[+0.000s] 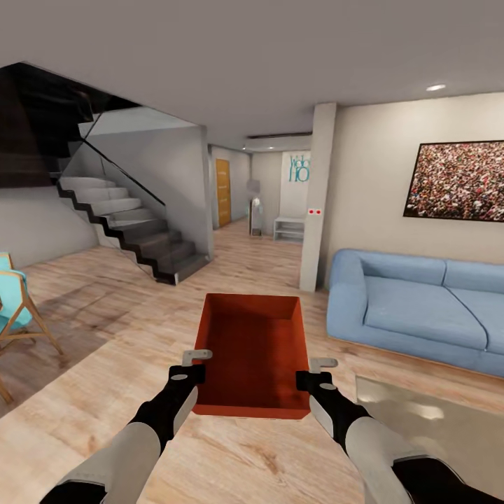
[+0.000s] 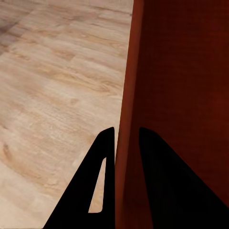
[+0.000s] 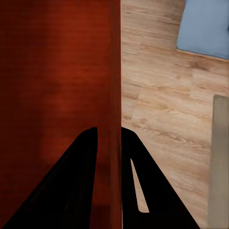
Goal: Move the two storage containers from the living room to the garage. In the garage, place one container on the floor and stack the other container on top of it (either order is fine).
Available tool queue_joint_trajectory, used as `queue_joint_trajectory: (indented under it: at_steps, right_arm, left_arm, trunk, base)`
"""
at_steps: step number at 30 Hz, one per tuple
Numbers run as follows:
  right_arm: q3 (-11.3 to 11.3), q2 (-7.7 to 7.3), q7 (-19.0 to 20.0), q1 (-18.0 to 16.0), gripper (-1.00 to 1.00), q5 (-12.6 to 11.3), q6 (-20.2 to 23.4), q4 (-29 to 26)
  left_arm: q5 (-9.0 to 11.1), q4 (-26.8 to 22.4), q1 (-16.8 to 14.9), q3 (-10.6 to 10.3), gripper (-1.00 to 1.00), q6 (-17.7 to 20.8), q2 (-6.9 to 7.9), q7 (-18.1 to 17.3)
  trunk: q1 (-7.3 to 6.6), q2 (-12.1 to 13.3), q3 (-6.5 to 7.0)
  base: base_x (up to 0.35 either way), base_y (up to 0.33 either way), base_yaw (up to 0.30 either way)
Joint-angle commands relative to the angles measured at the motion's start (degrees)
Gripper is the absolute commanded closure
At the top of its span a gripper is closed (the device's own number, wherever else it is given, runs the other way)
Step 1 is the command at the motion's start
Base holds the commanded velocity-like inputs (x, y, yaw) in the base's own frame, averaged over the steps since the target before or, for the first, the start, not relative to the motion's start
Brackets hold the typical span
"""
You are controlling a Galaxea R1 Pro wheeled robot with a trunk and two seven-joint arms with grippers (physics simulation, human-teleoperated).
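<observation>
One orange-red open storage container [image 1: 252,353] hangs level in front of me above the light wood plank floor of the living room. My left gripper [image 1: 198,364] is shut on its left wall and my right gripper [image 1: 316,372] is shut on its right wall. In the left wrist view the two black fingers [image 2: 102,157] pinch the thin red wall [image 2: 125,95] of the container [image 2: 186,95]. The right wrist view shows the same clamp, fingers [image 3: 86,162] on either side of the wall of the container [image 3: 52,86]. The garage is out of view.
A blue sofa [image 1: 420,308] stands at the right with a pale rug [image 1: 427,420] before it. A staircase [image 1: 133,224] rises at the left, a turquoise wooden chair [image 1: 14,308] at the far left. A white pillar [image 1: 318,196] flanks a hallway leading to an orange door [image 1: 222,192].
</observation>
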Motion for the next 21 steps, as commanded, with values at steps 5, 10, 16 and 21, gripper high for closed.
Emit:
queue_joint_trajectory:
  at_steps: [5,10,16,21]
  right_arm:
    - [0.4,-1.12,-0.3,0.0,1.0,-0.2,0.0,0.0]
    - [0.4,-1.12,-0.3,0.0,1.0,-0.2,-0.1,0.0]
    - [0.3,-1.12,-0.3,0.0,1.0,-0.2,-0.1,0.0]
    - [0.4,-1.12,-0.3,0.0,1.0,-0.2,0.0,0.0]
  left_arm:
    - [-0.8,-0.2,0.0,-0.2,1.0,0.5,0.43,0.6]
    - [-0.8,-0.2,0.0,-0.2,1.0,0.5,0.41,0.6]
    - [-0.8,-0.1,0.0,-0.2,1.0,0.5,0.44,0.6]
    - [-0.8,-0.1,0.0,-0.2,1.0,0.5,0.44,0.6]
  trunk:
    - [0.05,0.0,-0.02]
    - [0.05,0.0,-0.02]
    - [0.05,0.0,-0.02]
    - [0.05,0.0,-0.02]
  base:
    - [0.321,0.177,0.0]
    - [0.319,0.182,0.0]
    - [0.319,0.177,0.0]
    - [0.321,0.101,0.0]
